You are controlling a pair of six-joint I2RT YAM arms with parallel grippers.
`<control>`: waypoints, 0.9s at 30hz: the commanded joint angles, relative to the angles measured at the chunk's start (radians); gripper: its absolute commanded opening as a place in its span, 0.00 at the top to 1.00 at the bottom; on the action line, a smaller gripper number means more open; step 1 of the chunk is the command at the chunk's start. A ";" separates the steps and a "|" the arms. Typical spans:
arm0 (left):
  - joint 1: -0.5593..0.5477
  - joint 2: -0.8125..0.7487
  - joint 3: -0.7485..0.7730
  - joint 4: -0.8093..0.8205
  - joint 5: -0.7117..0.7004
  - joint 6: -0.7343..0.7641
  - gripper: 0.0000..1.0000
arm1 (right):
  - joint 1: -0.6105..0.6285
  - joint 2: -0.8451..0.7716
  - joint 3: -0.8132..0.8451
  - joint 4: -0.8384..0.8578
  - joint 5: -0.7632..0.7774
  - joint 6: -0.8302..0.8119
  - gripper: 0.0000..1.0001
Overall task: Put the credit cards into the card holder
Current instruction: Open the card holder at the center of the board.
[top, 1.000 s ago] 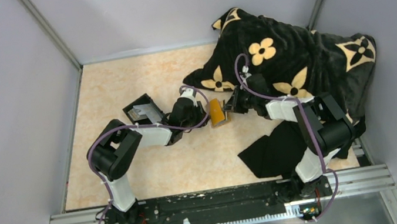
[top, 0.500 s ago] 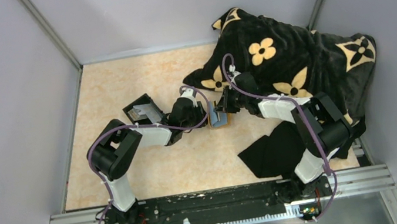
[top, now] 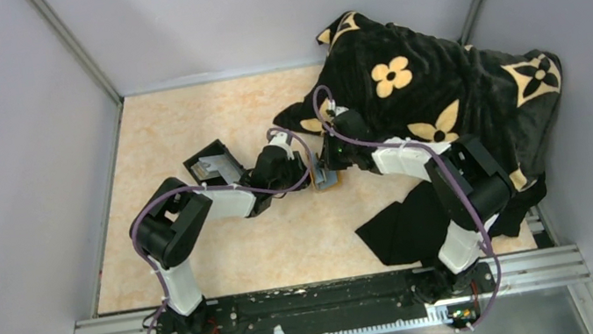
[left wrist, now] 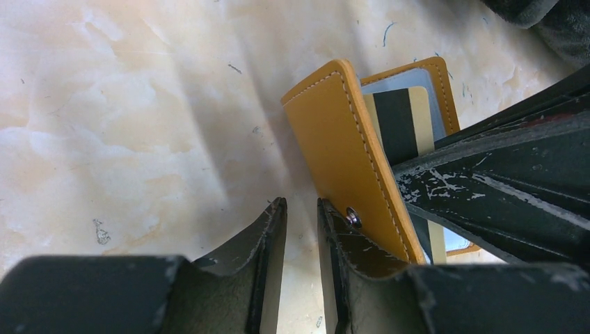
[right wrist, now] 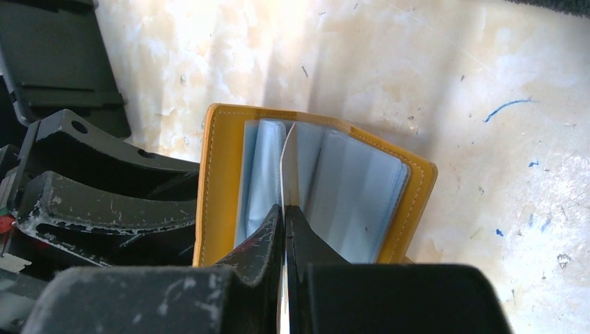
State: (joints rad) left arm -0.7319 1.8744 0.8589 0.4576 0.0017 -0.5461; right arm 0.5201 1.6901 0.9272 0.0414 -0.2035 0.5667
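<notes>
Where the two arms meet: the card holder (top: pixel 327 178) lies on the table (top: pixel 206 118) at its middle, between both grippers and mostly hidden under the right one in the top view.
Card holder: folded open, orange-tan cover (left wrist: pixel 341 139) raised on edge, clear pale-blue pockets fanned inside.
Right gripper (right wrist: pixel 285 216): jaws pressed together on a thin pale card (right wrist: pixel 290 167), seen edge-on.
Held card: upright, its far end down among the clear pockets near the middle of the holder; how deep it sits cannot be told.
Left gripper (left wrist: pixel 300 209): jaws a narrow slit apart, only bare table between them.
Left contact: the outer side of one finger (left wrist: pixel 348 243) rests against the raised cover, by its metal snap.
Held card's face: golden-tan with a dark stripe, behind the raised cover.
Black box (top: pixel 213 166): just behind the left arm, apart from the holder.
Blanket (top: pixel 431 85): black with tan flowers, heaped at the far right.
Change, right arm: a second ago it sat to the right of the holder, whose orange face showed whole; it has since swung left over it.
Change, left arm: same place, same narrow gap.
</notes>
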 commanded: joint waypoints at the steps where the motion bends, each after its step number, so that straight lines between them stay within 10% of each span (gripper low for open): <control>1: -0.015 0.074 -0.040 -0.108 0.069 -0.002 0.67 | 0.092 0.047 0.065 -0.025 0.029 -0.031 1.00; 27: -0.015 -0.279 -0.149 -0.404 -0.271 -0.085 0.64 | 0.332 0.244 0.340 -0.357 0.506 -0.156 1.00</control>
State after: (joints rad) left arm -0.7341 1.6913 0.7689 0.2218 -0.1680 -0.5907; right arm 0.8215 1.8679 1.2346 -0.2413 0.3141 0.4011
